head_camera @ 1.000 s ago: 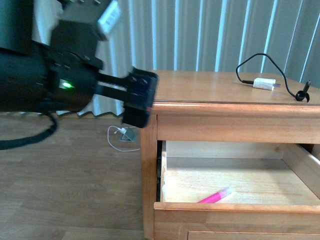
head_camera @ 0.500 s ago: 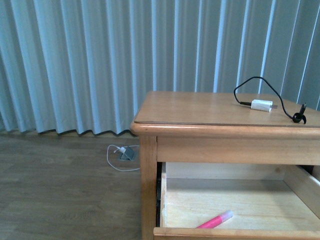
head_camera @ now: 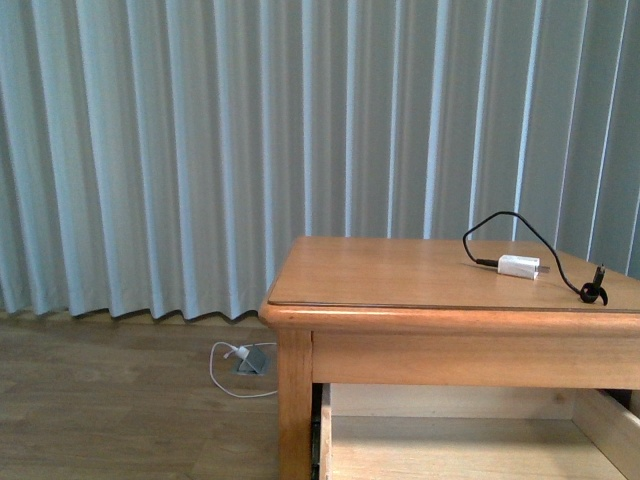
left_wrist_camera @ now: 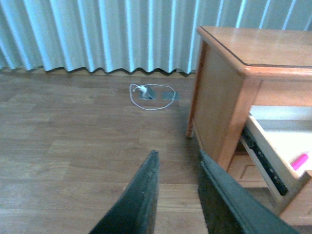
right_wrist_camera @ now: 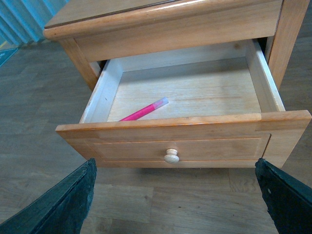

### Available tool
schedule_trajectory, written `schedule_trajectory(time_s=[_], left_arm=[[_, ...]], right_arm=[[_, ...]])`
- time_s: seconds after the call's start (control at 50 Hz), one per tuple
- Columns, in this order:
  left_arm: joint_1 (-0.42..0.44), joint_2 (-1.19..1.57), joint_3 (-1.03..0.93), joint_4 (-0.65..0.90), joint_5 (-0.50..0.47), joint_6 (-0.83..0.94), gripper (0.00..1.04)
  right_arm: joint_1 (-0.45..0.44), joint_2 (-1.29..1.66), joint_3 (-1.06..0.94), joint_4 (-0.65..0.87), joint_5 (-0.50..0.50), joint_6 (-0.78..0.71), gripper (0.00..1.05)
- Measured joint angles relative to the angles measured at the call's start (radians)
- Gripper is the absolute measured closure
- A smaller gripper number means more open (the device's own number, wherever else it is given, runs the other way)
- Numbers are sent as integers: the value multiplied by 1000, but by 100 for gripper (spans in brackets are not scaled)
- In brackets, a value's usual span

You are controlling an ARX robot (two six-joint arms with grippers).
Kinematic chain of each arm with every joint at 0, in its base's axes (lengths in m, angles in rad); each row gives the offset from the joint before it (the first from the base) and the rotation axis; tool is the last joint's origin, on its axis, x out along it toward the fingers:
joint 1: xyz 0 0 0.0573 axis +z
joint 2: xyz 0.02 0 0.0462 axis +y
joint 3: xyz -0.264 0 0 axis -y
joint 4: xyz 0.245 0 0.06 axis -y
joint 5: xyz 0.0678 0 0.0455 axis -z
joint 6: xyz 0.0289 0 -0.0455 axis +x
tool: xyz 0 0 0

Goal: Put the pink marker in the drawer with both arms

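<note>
Two grippers are empty. The marker [right_wrist_camera: 144,110] already lies in the drawer [right_wrist_camera: 180,123], aslant on its floor, with the pink end hidden behind the front wall and the pale cap toward the middle. It is nearer one side wall than the other. The drawer stands pulled well out, its knob [right_wrist_camera: 171,156] free. The right gripper [right_wrist_camera: 174,168] hangs in front of the drawer face with its fingers spread wide. The left gripper [left_wrist_camera: 178,156] is over the floor beside the nightstand [left_wrist_camera: 222,102], fingers parted by a narrow gap and pinching nothing.

The placing looks done, and the risks lie in any closing push. A hard shove could send the round marker rolling or sliding to the back wall. A push off-centre on the face might skew the drawer on its runners. A wide-spread finger might also catch the face or knob as the arm moves.

No brand, label or writing is readable anywhere, not even on the marker.
</note>
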Motion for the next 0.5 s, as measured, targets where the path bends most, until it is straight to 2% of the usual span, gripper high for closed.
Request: schedule_trajectory(time_s=[0.14,0.5], left_arm=[[23,-40,-29,-6,4,1,101],[24,-127,-82,-42,6,4,101]], right_arm=[[0,0,0,0,0,0,8],[0,0,0,0,0,0,8]])
